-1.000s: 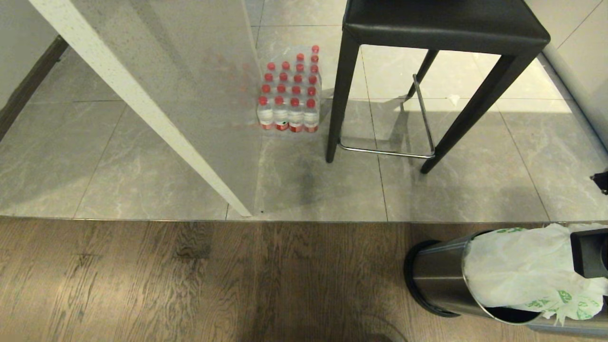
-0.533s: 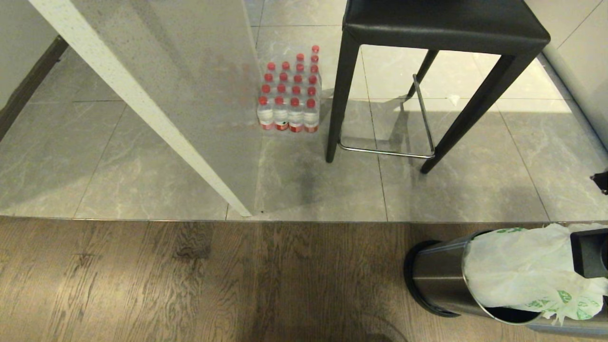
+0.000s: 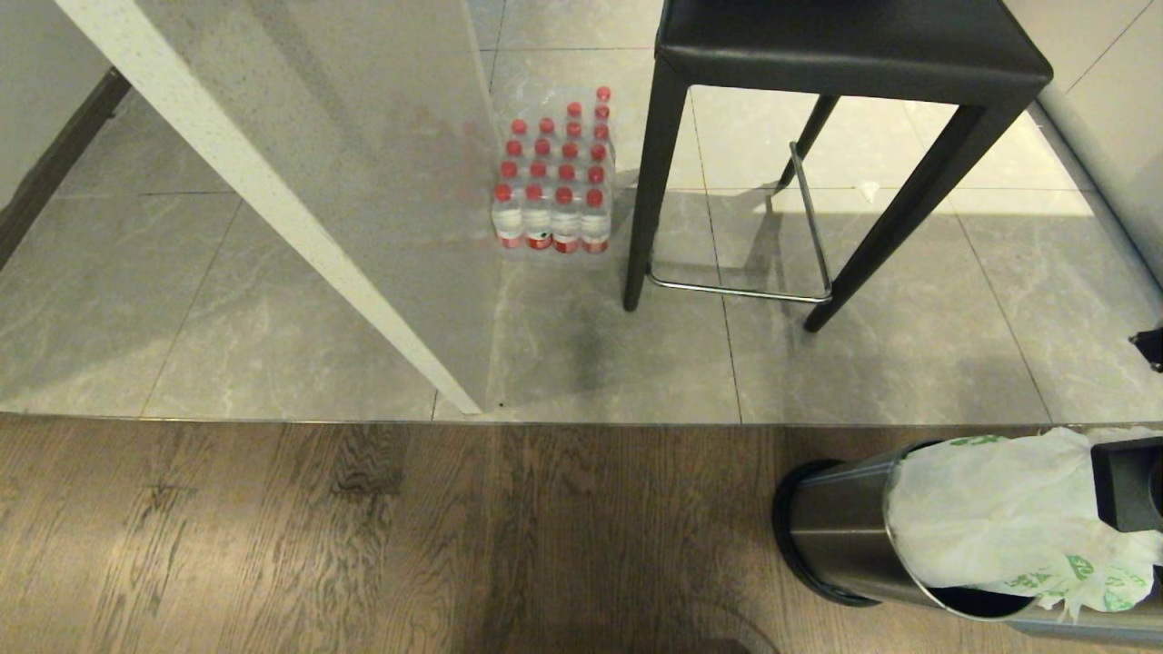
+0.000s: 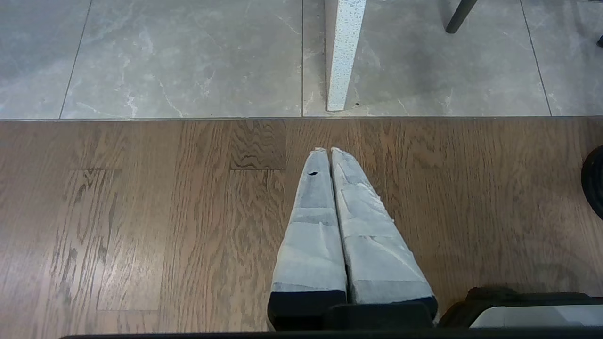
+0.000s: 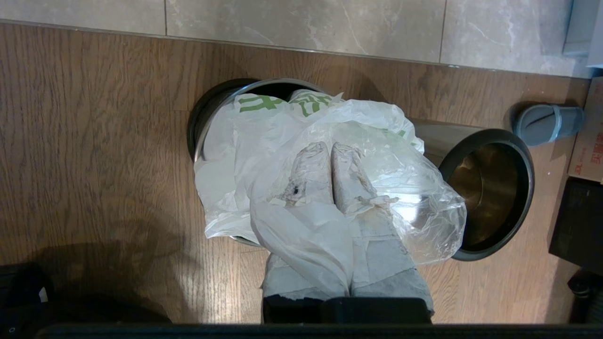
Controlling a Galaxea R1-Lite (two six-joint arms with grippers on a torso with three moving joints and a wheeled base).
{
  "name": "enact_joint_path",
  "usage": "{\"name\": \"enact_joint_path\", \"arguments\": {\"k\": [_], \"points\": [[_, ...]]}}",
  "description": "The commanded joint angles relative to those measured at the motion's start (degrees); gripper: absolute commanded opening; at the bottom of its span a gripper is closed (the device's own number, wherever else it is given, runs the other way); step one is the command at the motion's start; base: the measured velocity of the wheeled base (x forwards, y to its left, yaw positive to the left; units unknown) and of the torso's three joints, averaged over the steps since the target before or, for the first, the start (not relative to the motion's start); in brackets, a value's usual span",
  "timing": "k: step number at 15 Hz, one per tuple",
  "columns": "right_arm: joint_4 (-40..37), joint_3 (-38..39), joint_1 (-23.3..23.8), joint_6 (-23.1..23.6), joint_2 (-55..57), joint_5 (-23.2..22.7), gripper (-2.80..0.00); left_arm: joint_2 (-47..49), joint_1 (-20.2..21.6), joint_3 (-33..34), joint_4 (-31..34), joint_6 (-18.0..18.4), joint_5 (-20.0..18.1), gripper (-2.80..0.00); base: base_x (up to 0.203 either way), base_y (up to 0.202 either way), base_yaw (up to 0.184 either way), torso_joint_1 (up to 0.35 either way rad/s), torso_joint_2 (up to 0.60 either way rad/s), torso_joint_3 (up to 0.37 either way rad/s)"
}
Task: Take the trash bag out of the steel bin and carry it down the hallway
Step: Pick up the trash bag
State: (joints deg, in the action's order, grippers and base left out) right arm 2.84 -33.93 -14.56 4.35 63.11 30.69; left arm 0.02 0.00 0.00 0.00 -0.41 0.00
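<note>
- So, the right pincer [image 5: 330, 147] has its two taped fingers pressed together, and the trash bag [image 5: 282, 155] is draped over and around them. Thin film lies across the fingers [image 5: 308, 174], so it looks pinched between them.
- The trash bag is translucent white with green print. It bulges out of the mouth of the steel bin [image 5: 207, 117], most of it bunched above the rim rather than down inside.
- In the head view the steel bin [image 3: 840, 527] sits at the lower right on the dark wood floor [image 3: 363, 545], just short of the grey floor tiles [image 3: 273, 318]. The trash bag [image 3: 990, 509] fills its opening there.
- A second bin [image 5: 490, 188] with a thick black rim stands just beside it, touching the bag's clear edge.
- The left pincer [image 4: 330, 149] is closed on nothing, hanging over bare wood floor well apart from the bag.
- Further back on the tiles: a black stool [image 3: 854, 54], a pack of red-capped bottles [image 3: 554, 182] and a white-edged panel [image 3: 273, 200].
- A grey slipper [image 5: 546, 123] lies near the second bin.
</note>
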Motion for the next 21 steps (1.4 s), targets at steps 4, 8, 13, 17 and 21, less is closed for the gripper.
{"name": "enact_joint_path", "arguments": {"k": [4,8,13,17,21], "points": [[0.06,-0.35,-0.30,0.04,-0.01,0.16,-2.80,-0.02,0.00,0.00,0.00,-0.02,0.00,-2.80,0.000,0.000,0.000,0.000,0.00,0.000],[0.06,-0.35,-0.30,0.04,-0.01,0.16,-2.80,-0.02,0.00,0.00,0.00,-0.02,0.00,-2.80,0.000,0.000,0.000,0.000,-0.03,-0.030],[0.06,-0.35,-0.30,0.04,-0.01,0.16,-2.80,-0.02,0.00,0.00,0.00,-0.02,0.00,-2.80,0.000,0.000,0.000,0.001,-0.02,-0.016],[-2.59,0.03,0.55,-1.75,-0.86,-0.37,-2.80,-0.02,0.00,0.00,0.00,-0.02,0.00,-2.80,0.000,0.000,0.000,0.000,0.00,0.000],[-19.63,4.65,5.89,-5.88,-22.32,-4.36,-2.80,-0.02,0.00,0.00,0.00,-0.01,0.00,-2.80,0.000,0.000,0.000,0.000,0.00,0.000]]}}
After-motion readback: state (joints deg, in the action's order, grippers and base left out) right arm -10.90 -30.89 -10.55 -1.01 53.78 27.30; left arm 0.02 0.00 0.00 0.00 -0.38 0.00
